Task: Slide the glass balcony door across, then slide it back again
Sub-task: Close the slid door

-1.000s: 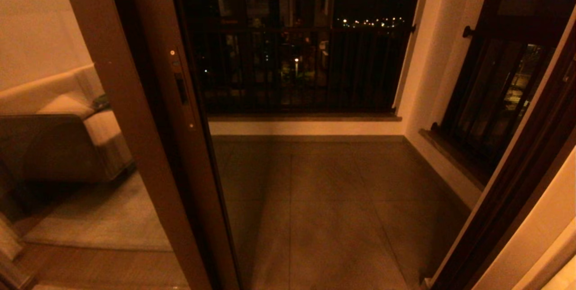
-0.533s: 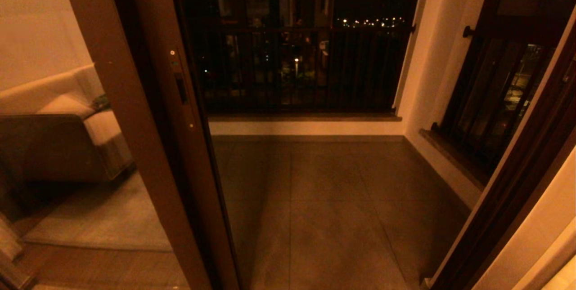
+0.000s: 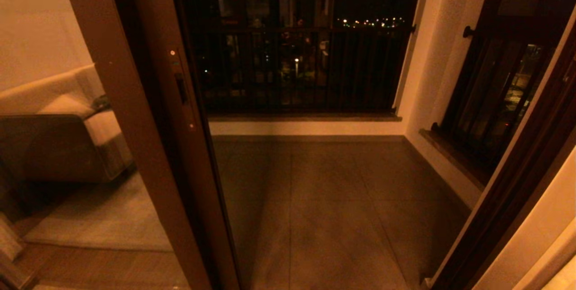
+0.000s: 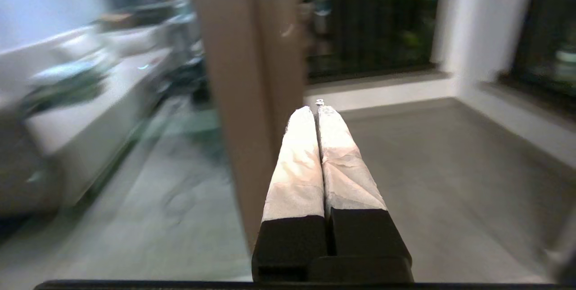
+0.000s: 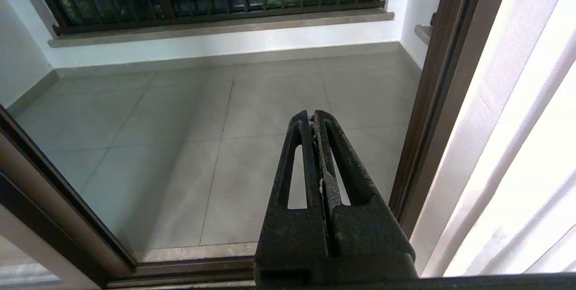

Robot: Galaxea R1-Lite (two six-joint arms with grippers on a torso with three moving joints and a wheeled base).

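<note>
1. Ahead, the balcony floor point(image 3: 324, 209) of large grey tiles fills the middle of the head view, running to a low white wall under a dark barred railing point(image 3: 297, 69) with night lights beyond.
2. At the left of the head view stands the glass balcony door point(image 3: 135, 114), its brown stile leaning across the frame from top to bottom; the doorway to its right is open.
3. Through the door's glass a pale sofa point(image 3: 67, 114) and a light rug point(image 3: 103, 218) show.
4. On the right side a dark barred window point(image 3: 499, 87) sits in the white side wall.
5. Midway up the stile is the narrow recessed handle slot point(image 3: 181, 88), with small screws above and below it.
6. The left gripper point(image 4: 318, 109) has its pale-wrapped fingers pressed together, empty, near the door's stile but not touching it.
7. The right gripper point(image 5: 312, 117) is likewise clenched on nothing, above the floor tiles by the doorway's right frame point(image 5: 432, 101).
</note>
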